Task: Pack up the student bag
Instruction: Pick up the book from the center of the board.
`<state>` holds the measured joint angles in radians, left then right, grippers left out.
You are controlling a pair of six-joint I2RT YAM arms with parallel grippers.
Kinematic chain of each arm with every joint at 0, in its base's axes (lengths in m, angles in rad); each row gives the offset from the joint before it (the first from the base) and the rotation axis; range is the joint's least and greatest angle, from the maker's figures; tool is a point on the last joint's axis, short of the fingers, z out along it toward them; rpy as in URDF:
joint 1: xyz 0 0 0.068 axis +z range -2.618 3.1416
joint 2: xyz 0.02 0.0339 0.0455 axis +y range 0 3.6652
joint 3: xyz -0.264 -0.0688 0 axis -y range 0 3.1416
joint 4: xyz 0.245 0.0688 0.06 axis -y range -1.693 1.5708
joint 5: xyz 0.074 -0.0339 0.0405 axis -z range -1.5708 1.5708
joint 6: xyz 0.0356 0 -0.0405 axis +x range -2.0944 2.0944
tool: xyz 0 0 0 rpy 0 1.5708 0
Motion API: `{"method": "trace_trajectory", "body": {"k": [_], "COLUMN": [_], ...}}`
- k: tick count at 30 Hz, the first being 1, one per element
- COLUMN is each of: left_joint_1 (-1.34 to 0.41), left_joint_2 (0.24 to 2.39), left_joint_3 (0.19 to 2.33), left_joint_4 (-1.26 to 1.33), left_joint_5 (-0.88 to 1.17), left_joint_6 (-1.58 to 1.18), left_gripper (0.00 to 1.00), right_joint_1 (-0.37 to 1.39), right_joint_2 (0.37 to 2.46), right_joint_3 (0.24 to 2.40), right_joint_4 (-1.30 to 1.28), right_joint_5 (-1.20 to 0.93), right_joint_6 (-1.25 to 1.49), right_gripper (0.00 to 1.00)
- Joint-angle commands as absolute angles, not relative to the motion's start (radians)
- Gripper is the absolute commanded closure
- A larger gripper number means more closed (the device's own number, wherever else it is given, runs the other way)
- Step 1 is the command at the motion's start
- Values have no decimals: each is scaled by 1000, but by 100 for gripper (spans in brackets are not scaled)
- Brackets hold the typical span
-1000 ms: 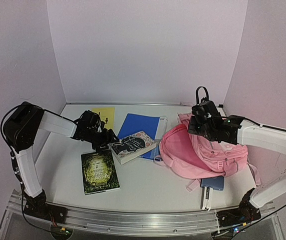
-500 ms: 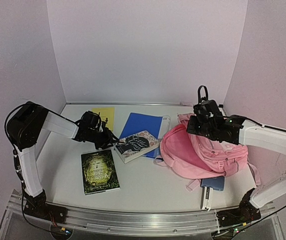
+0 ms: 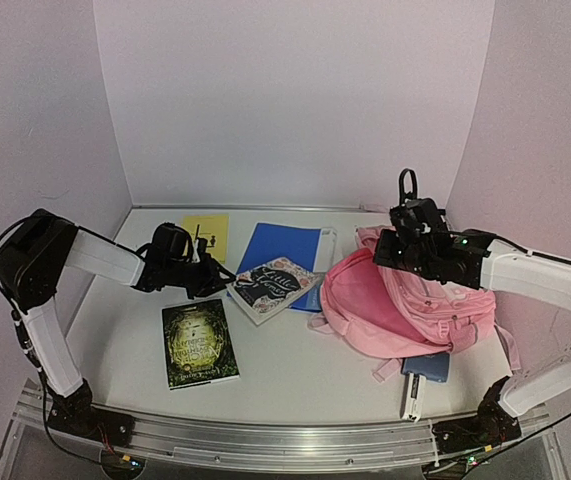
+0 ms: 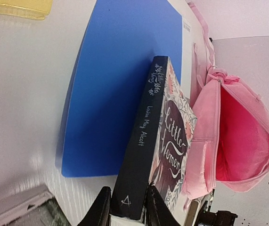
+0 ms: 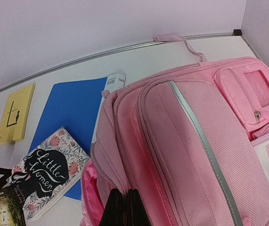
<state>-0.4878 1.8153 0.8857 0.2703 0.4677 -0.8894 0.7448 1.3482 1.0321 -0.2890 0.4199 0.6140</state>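
Top external: soft student bag (image 3: 385, 300), rectangular floral book (image 3: 273, 288).

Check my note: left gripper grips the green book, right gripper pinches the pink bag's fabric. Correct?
Not quite: the left wrist view shows the left gripper gripping the Little Women book; the green book lies free. The right gripper does pinch the student bag fabric.

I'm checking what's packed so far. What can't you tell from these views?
- Inside the student bag: in the top view its own flap hides the interior; the left wrist view shows only part of the magenta lining.
- Blue item by the near edge, top view: the bag covers most of it.
- Green book title, top view: too small.
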Motion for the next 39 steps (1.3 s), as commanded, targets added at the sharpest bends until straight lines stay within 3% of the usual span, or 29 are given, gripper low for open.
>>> {"method": "trace_trajectory", "body": {"k": [1,20,28,39], "left_joint_1": [-467,-296,-288,-288], "left_joint_2": [1660,1220,1151,1035], "left_joint_3": [801,379,377,576], "left_joint_4": [236,20,108,117], "left_joint_5": [461,393,500,781], "left_joint_6": [-888,-958,-930,-912], "left_gripper": [100,100,100,100], "right_joint_1": [740,741,740,741], "right_joint_2": [1305,1337,1331,1251], "right_joint_3": [1049,1060,1070,1111], "right_joint_4": [-250,-241,-233,-198], "right_joint_5": [430,411,383,247], "right_joint_6": [614,613,618,640], "right_gripper": [100,100,100,100]}}
